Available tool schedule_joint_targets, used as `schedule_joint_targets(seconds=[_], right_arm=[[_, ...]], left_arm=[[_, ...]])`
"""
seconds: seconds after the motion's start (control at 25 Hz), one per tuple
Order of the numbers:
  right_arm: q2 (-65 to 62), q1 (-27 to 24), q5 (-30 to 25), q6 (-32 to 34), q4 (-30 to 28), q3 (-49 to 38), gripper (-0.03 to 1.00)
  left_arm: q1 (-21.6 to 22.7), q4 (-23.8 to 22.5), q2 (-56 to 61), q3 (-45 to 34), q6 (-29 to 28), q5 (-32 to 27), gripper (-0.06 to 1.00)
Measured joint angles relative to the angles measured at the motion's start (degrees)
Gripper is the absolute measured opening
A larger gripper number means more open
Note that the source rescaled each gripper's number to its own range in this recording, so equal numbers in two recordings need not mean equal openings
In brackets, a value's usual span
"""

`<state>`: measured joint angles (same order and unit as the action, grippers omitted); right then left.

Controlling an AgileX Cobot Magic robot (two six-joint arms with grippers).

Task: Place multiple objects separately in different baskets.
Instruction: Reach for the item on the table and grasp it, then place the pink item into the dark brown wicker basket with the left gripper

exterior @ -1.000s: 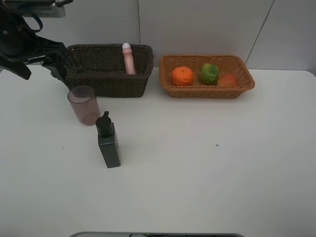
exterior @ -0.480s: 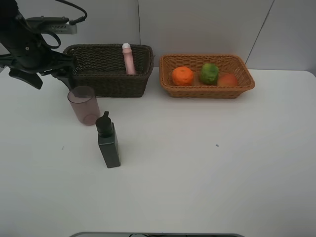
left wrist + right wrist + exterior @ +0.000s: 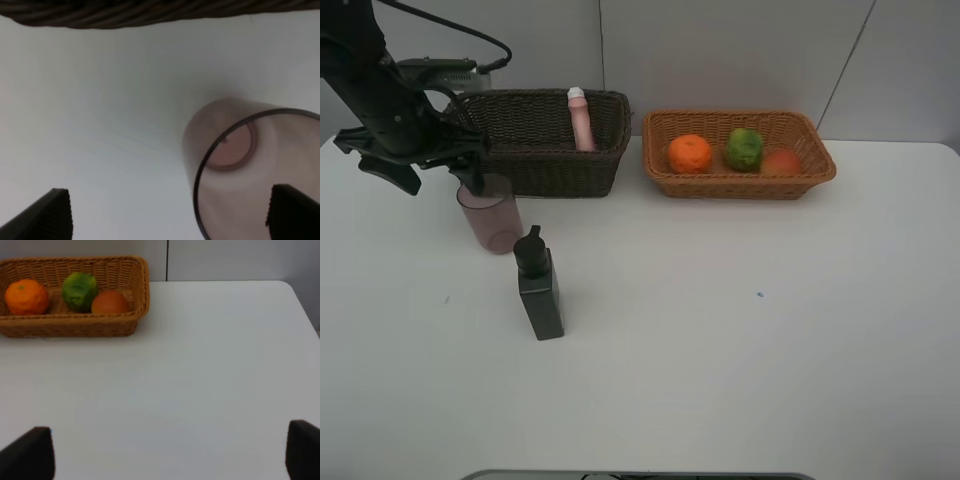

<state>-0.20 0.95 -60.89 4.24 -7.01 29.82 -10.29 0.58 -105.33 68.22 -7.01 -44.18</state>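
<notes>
Place: a robotics lab is being suggested.
Equipment: a black cabled robot arm point(image 3: 388, 118) is being seen.
Surroundings: a white tabletop point(image 3: 770, 350) and grey wall panels point(image 3: 720, 50) are being shown.

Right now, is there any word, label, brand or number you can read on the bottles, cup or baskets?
No readable text in any view.
pink bottle: no print shows.
dark pump bottle: plain faces, no label visible.
mauve cup: unmarked.
dark brown basket and tan basket: bare wicker, no tags.
</notes>
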Motion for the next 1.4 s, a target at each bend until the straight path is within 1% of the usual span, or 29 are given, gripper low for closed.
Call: schedule_joint_targets(seconds=[0.36,0.68,0.76,0.84,0.88,0.96,1.08,1.12,1.16,1.4], right_arm=[[0.0,0.0,0.0,0.0,0.0,0.0,0.95],[0.0,0.0,0.0,0.0,0.0,0.0,0.95],[0.0,0.0,0.0,0.0,0.0,0.0,0.95],[0.0,0.0,0.0,0.0,0.0,0.0,0.95],[0.0,0.0,0.0,0.0,0.0,0.0,0.95],[0.0,0.0,0.0,0.0,0.0,0.0,0.95],[0.0,0.0,0.0,0.0,0.0,0.0,0.95],[0.0,0.0,0.0,0.0,0.0,0.0,0.95],[0.0,0.0,0.0,0.0,0.0,0.0,0.95],[0.0,0.0,0.0,0.0,0.0,0.0,0.95]], left_arm=[[-0.6,0.0,-3.8,0.0,0.0,2.2,1.00],[-0.6,0.0,-5.0,-1.2,0.0,6.7,1.00],[-0.6,0.0,-5.1,-1.3,0.0,7.3,0.99],[-0.6,0.0,-5.2,-1.3,0.0,7.5,0.91],[-0.6,0.0,-5.2,-1.3,0.0,7.6,0.81],[-0.6,-0.1,-5.2,-1.3,0.0,7.9,0.57],[-0.6,-0.1,-5.2,-1.3,0.0,8.6,0.13],[-0.6,-0.1,-5.2,-1.3,0.0,8.7,0.05],[-0.6,-0.1,-5.2,-1.3,0.0,8.8,0.01],[-0.6,-0.2,-5.2,-1.3,-0.1,8.8,0.00]])
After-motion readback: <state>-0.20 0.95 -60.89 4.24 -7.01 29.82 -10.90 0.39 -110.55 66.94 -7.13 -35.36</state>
